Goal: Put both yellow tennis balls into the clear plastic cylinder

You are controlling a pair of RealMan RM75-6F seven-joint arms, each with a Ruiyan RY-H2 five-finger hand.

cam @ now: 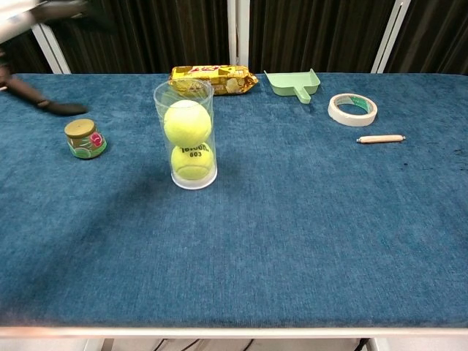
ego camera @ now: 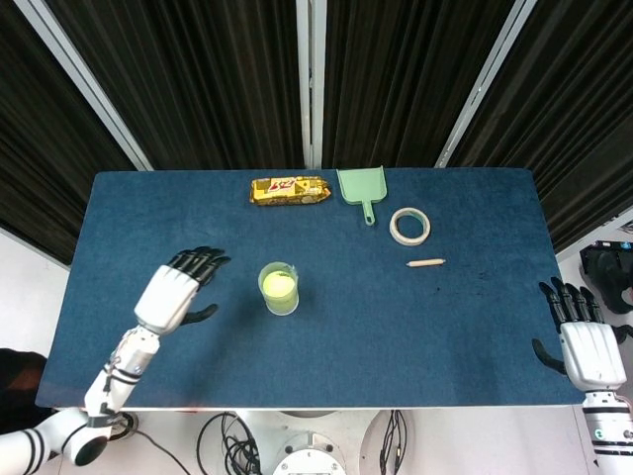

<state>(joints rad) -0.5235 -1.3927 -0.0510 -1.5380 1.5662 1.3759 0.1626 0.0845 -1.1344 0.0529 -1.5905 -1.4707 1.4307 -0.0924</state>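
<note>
The clear plastic cylinder (cam: 185, 95) (ego camera: 280, 289) stands upright on the blue table. Inside it one yellow tennis ball (cam: 186, 123) sits on top of the other yellow tennis ball (cam: 191, 161). From the head view only the top ball (ego camera: 280, 287) shows. My left hand (ego camera: 175, 293) hovers left of the cylinder, apart from it, fingers spread and holding nothing; the chest view shows only a blurred part of the left hand (cam: 44, 102) at the left edge. My right hand (ego camera: 585, 340) hangs off the table's right front corner, fingers spread, empty.
A small jar with a gold lid (cam: 85, 138) stands left of the cylinder. At the back lie a yellow snack pack (ego camera: 289, 189), a green dustpan (ego camera: 362, 187), a tape roll (ego camera: 409, 226) and a wooden stick (ego camera: 425, 263).
</note>
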